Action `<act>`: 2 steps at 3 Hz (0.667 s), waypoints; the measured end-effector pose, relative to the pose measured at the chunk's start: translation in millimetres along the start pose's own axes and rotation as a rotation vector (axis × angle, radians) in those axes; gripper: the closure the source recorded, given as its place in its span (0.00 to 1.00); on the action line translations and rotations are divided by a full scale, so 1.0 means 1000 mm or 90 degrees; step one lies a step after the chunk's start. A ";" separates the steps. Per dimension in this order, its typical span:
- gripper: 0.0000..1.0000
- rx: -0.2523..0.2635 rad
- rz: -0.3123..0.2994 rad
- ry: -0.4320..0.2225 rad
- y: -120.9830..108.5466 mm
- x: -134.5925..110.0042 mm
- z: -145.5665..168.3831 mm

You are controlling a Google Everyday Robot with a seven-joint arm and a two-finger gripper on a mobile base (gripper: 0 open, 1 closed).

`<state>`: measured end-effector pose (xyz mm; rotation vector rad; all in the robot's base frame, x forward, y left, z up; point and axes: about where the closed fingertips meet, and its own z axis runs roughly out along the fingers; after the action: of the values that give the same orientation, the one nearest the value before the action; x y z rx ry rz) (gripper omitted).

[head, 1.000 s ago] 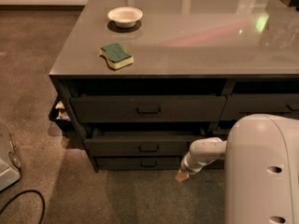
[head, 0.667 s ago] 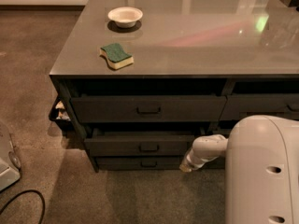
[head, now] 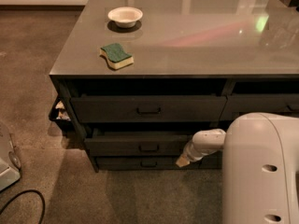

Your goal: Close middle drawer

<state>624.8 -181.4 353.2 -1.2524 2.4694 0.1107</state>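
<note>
Glossy grey countertop: white bowl back-left, green-on-yellow sponge nearer the front-left edge, the two apart. Tall-fronted top drawer under the counter. Bottom drawer at floor level, with the gripper out in front of it, right of its handle. Brown floor, with a black cable and a white object bottom-left.

Middle drawer: dark grey.
Gripper, near drawer front right end: cream.
Sponge: green over yellow.
Bowl: white.
Floor: brown.
</note>
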 end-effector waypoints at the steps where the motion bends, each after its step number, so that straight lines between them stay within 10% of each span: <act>1: 0.18 0.013 0.014 -0.011 -0.007 -0.012 -0.003; 2: 0.00 0.016 0.022 -0.022 -0.007 -0.016 -0.006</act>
<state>637.2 -174.2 365.3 -1.1873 2.4570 0.1090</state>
